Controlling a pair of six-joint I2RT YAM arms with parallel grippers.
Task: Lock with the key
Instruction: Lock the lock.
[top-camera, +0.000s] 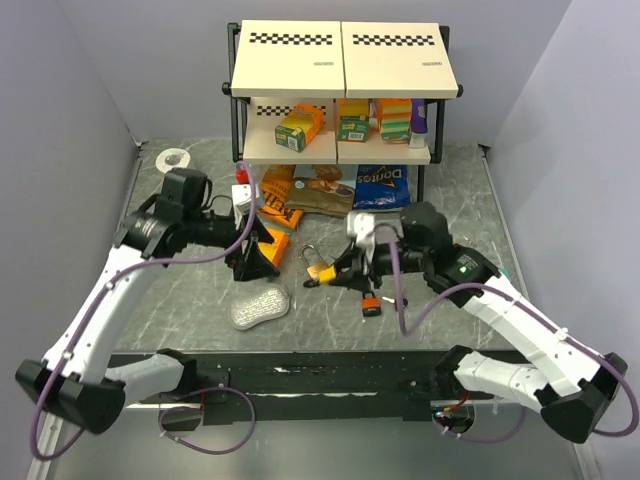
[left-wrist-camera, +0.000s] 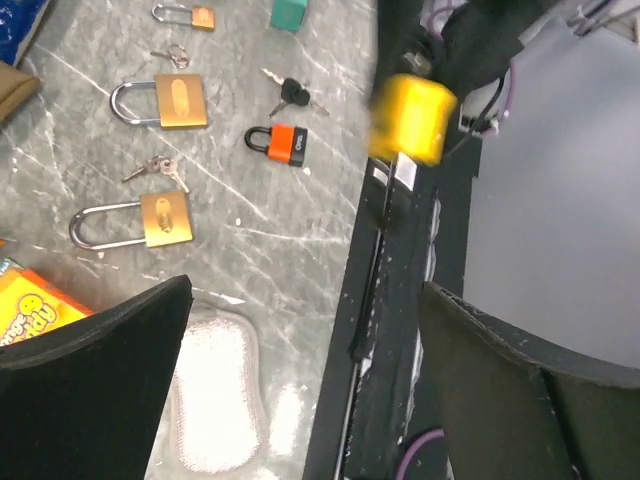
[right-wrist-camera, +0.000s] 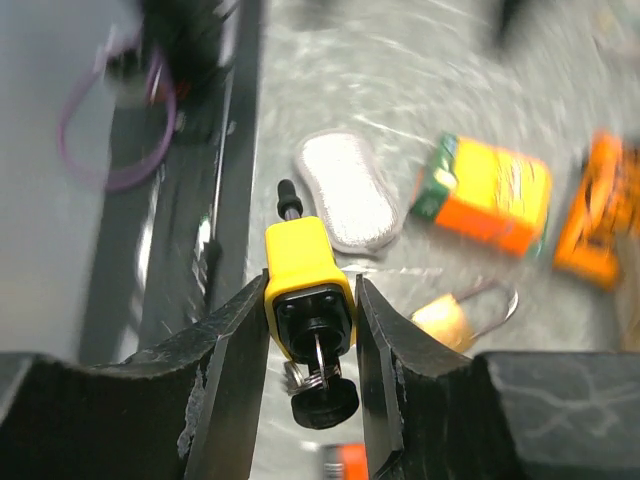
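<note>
Marbled tabletop (top-camera: 330, 330) underneath; I'm clamping the yellow padlock (right-wrist-camera: 300, 255) in my right pincer (right-wrist-camera: 312, 285), key (right-wrist-camera: 325, 402) seated. Next up, probably turning it.

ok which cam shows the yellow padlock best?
Right wrist: the yellow padlock is close and sharp, gripped by the right tool, key inserted. Left wrist shows a yellow blur; top external only a small speck.

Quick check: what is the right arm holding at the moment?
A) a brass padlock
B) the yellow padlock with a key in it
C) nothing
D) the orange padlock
B: the right wrist view shows the yellow padlock clamped between the fingers of the right gripper, with a black-headed key at its keyhole.
</note>
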